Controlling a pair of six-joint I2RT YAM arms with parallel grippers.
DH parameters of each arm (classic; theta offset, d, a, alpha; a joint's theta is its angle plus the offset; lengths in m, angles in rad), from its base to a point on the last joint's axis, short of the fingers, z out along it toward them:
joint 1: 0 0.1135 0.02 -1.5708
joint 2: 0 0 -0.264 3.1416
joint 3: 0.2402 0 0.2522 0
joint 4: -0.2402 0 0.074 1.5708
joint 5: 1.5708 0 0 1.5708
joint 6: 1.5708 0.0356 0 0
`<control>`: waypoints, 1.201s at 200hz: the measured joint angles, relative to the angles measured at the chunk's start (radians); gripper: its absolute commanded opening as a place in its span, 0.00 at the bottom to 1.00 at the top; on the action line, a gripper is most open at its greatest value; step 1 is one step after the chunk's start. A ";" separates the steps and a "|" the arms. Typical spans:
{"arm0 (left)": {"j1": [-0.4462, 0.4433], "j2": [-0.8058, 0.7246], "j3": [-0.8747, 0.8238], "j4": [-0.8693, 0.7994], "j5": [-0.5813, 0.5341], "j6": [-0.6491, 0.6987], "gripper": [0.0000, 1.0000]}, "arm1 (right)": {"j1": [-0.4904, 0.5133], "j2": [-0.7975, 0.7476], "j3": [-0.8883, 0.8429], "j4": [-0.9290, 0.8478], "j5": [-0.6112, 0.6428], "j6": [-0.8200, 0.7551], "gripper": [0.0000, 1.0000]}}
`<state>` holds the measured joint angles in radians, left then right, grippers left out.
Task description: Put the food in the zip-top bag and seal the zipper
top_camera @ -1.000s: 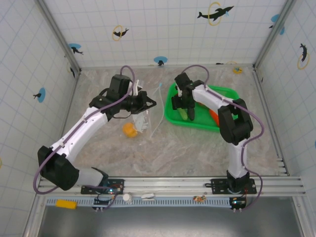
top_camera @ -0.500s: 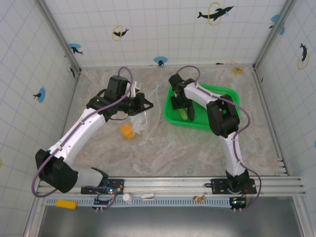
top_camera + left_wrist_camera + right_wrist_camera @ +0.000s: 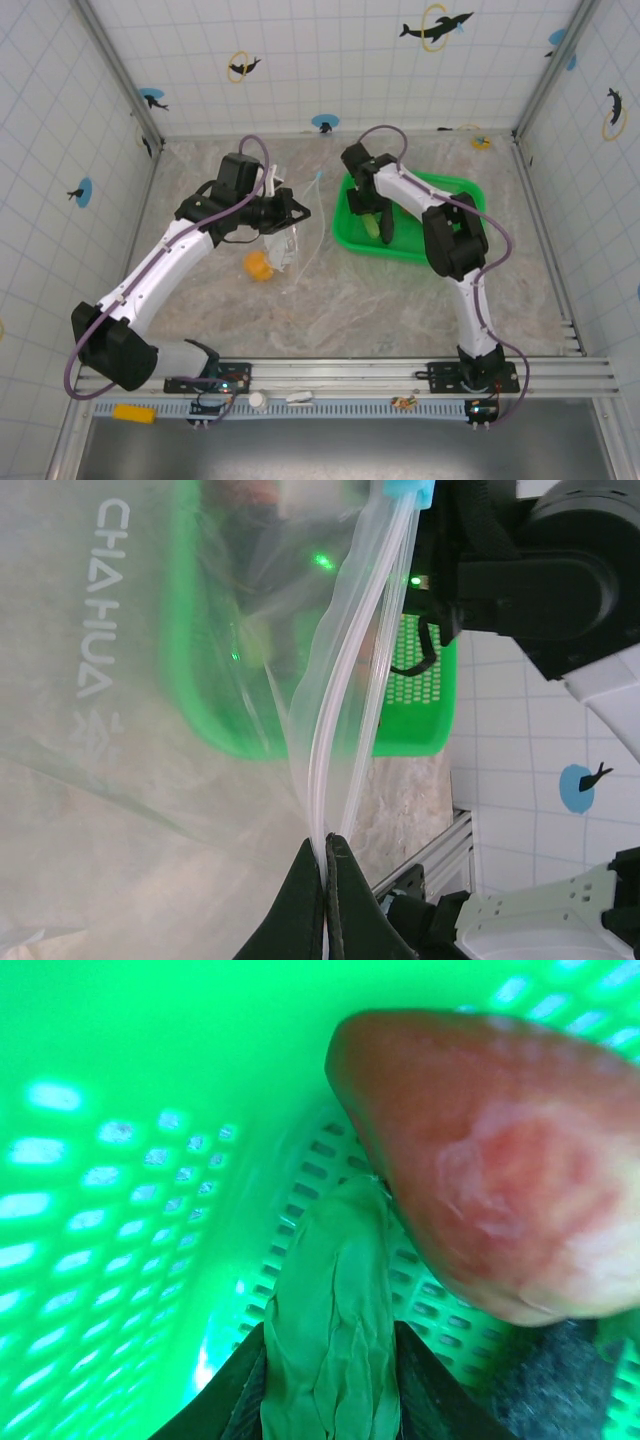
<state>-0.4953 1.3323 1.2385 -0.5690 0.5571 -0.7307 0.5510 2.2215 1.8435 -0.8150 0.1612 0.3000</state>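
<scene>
The clear zip-top bag [image 3: 292,248] hangs from my left gripper [image 3: 290,212] left of the green basket. In the left wrist view that gripper [image 3: 326,838] is shut on the zipper [image 3: 340,710], a pale double strip running up to a blue slider [image 3: 408,488]. An orange citrus [image 3: 258,266] lies in the bottom of the bag. My right gripper [image 3: 378,222] reaches down into the basket. In the right wrist view its fingers [image 3: 410,1380] are shut on the green cucumber [image 3: 335,1310], with a red strawberry [image 3: 490,1160] touching it on the right.
The green mesh basket [image 3: 455,185] sits at the back right of the marble table, its perforated wall [image 3: 120,1160] close around my right gripper. An orange piece [image 3: 432,232] lies inside it by the right arm. Tiled walls enclose the table.
The right arm's elbow has swung left while its gripper stays low in the basket on the cucumber. The left gripper and the bag shifted slightly left.
</scene>
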 measured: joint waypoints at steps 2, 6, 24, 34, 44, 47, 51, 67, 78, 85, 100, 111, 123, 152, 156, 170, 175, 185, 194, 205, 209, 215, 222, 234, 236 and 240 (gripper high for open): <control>0.000 0.000 0.000 0.001 0.001 -0.001 0.00 | 0.000 -0.010 -0.002 0.000 0.003 0.003 0.26; 0.000 0.001 0.000 0.002 0.001 -0.002 0.00 | 0.000 -0.025 -0.006 0.000 0.006 0.006 0.26; 0.002 0.005 0.000 0.011 0.008 -0.006 0.00 | 0.004 -0.132 -0.038 0.011 0.020 0.023 0.27; 0.004 0.010 0.000 0.018 0.012 -0.010 0.00 | 0.005 -0.201 -0.058 0.027 0.021 0.030 0.28; 0.006 0.016 0.000 0.025 0.016 -0.015 0.00 | 0.006 -0.278 -0.083 0.051 0.017 0.037 0.28; 0.007 0.017 0.000 0.026 0.017 -0.016 0.00 | 0.006 -0.305 -0.093 0.063 0.014 0.038 0.29; 0.008 0.020 0.000 0.029 0.020 -0.022 0.00 | 0.006 -0.340 -0.108 0.080 0.012 0.040 0.29; 0.012 0.032 0.000 0.045 0.035 -0.039 0.00 | 0.005 -0.471 -0.177 0.162 -0.014 0.044 0.30; 0.014 0.041 0.000 0.061 0.045 -0.057 0.00 | 0.005 -0.557 -0.235 0.227 -0.036 0.044 0.29; 0.015 0.047 0.001 0.070 0.053 -0.068 0.00 | 0.004 -0.608 -0.280 0.284 -0.050 0.044 0.29; 0.019 0.065 0.005 0.089 0.072 -0.096 0.00 | 0.003 -0.707 -0.394 0.428 -0.087 0.043 0.27; 0.019 0.080 0.007 0.110 0.092 -0.121 0.00 | 0.004 -0.778 -0.492 0.552 -0.123 0.040 0.25; 0.020 0.095 0.011 0.128 0.111 -0.148 0.00 | 0.005 -0.845 -0.594 0.697 -0.167 0.042 0.25; 0.026 0.122 0.040 0.164 0.153 -0.217 0.00 | 0.017 -0.903 -0.689 0.969 -0.291 0.063 0.24; 0.027 0.124 0.043 0.172 0.159 -0.228 0.00 | 0.021 -0.903 -0.689 0.999 -0.306 0.068 0.24; 0.033 0.127 0.053 0.196 0.172 -0.268 0.00 | 0.040 -0.905 -0.695 1.103 -0.352 0.073 0.24; 0.036 0.127 0.055 0.206 0.175 -0.281 0.00 | 0.048 -0.907 -0.700 1.135 -0.366 0.074 0.24; 0.040 0.127 0.060 0.227 0.185 -0.312 0.00 | 0.066 -0.912 -0.715 1.190 -0.389 0.075 0.24; 0.045 0.127 0.064 0.243 0.192 -0.339 0.00 | 0.080 -0.917 -0.734 1.239 -0.402 0.077 0.24; 0.051 0.127 0.071 0.250 0.198 -0.372 0.00 | 0.096 -0.919 -0.754 1.281 -0.420 0.082 0.24; 0.052 0.127 0.074 0.251 0.201 -0.380 0.00 | 0.100 -0.919 -0.760 1.295 -0.423 0.083 0.24; 0.054 0.127 0.079 0.256 0.204 -0.396 0.00 | 0.107 -0.919 -0.768 1.311 -0.427 0.084 0.24; 0.056 0.127 0.084 0.261 0.208 -0.406 0.00 | 0.114 -0.919 -0.776 1.324 -0.432 0.084 0.24; 0.058 0.127 0.094 0.273 0.214 -0.428 0.00 | 0.124 -0.919 -0.790 1.345 -0.436 0.082 0.24; 0.058 0.127 0.094 0.274 0.215 -0.430 0.00 | 0.126 -0.919 -0.792 1.348 -0.437 0.082 0.24; 0.058 0.126 0.096 0.279 0.217 -0.436 0.00 | 0.129 -0.919 -0.798 1.355 -0.438 0.079 0.24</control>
<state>-0.4374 1.4586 1.3346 -0.2901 0.7742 -1.1664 0.6804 1.3022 1.0451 0.5400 -0.2771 0.3794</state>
